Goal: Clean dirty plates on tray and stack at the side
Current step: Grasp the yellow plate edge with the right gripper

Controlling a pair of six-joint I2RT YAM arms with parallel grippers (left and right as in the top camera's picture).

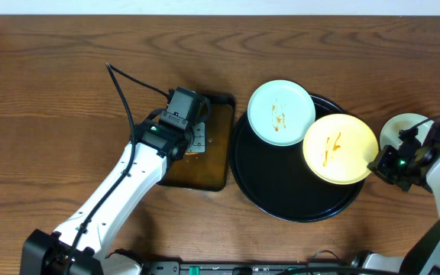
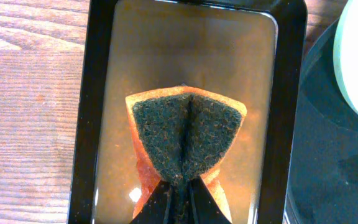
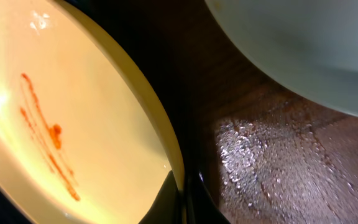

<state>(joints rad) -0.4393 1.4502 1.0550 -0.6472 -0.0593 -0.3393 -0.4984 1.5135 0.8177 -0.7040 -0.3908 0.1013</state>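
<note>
Currently the right hand (image 3: 183,196) is clamped on the rim of the smeared yellow plate (image 1: 341,149) at the right edge of the black tray (image 1: 281,197). A mint plate (image 1: 281,112) overlaps the tray's far rim; a third plate (image 1: 405,126) sits on the desk (image 1: 52,92) just right of it. The left hand (image 2: 180,190) pinches a sponge (image 2: 185,134) over the brown tray (image 2: 82,124).

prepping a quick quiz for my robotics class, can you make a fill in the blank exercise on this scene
1. The left tool is shut on a ____ above the brown tray.
2. The right tool grips the yellow plate by its ____.
3. The black tray holds ____ plates.
Missing words: sponge; rim; two.
</note>
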